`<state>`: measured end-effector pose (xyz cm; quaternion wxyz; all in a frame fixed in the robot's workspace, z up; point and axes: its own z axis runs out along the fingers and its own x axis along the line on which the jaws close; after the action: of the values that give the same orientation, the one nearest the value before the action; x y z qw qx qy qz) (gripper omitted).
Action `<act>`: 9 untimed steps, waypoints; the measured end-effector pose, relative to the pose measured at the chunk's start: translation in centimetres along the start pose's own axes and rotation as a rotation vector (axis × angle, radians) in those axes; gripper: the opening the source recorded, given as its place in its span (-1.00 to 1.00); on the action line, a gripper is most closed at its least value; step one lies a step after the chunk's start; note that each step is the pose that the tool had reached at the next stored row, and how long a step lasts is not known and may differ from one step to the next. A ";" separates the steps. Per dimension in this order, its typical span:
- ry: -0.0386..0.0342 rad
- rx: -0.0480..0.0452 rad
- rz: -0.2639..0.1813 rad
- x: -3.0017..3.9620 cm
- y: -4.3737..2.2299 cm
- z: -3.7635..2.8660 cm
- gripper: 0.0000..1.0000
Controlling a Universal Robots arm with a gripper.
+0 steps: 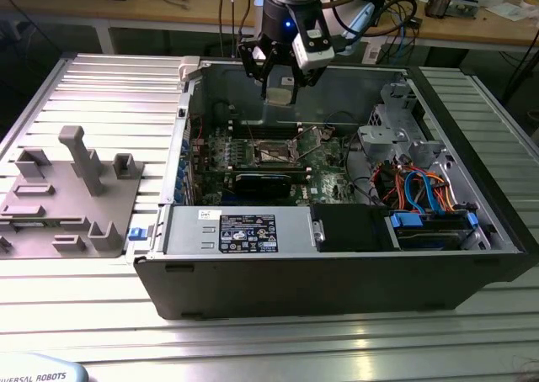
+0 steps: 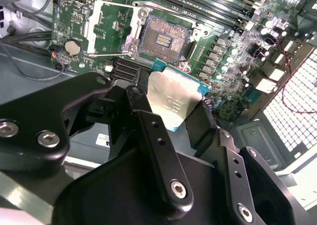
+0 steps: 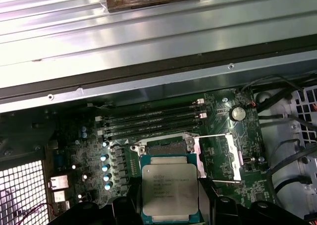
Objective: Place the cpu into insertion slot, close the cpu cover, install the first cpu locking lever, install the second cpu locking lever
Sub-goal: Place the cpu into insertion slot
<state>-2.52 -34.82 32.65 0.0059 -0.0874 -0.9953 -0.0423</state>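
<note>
Gripper [image 2: 174,102] was closed on the chip [image 3: 170,193], clamping two opposite edges, metal top facing up toward the wrist. It hung over the open computer case [image 1: 337,273], well above the green board [image 1: 324,159]. Socket [image 2: 163,36] sat below the gripper and a little ahead of the chip, not squarely under it as far as I could judge from both wrist views. Socket was empty, dark contact field exposed. Cover plate [image 2: 110,27] was flipped open, lying off to one side of the socket. The thin wire levers [image 3: 214,136] looked swung clear, so nothing seemed to block the way down. Memory slots [image 3: 148,121] ran beyond the socket, farther from the gripper. My read of the step in hand: seating the chip, with the cover and both levers not yet done. To do it well, I'd say: centre over the socket before descending, then go straight down, with no sideways slide across the contacts. Keep the chip flat to the board, since a dipped corner would catch the rim. Match the chip's edge notches to the socket keys; I couldn't tell orientation from where I stood. No pressing, it should drop in flush. Watch clearance to the open cover plate beside the gripper. Release only once the chip sits inside the rim.
</note>
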 end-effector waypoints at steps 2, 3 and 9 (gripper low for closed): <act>-0.0001 -0.0001 0.002 0.00 0.00 0.01 0.08; -0.0002 -0.0001 0.003 0.00 0.00 0.01 0.08; -0.0006 -0.0001 0.008 0.00 0.00 0.04 0.08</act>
<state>-2.52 -34.82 32.61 0.0058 -0.0912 -0.9949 -0.0423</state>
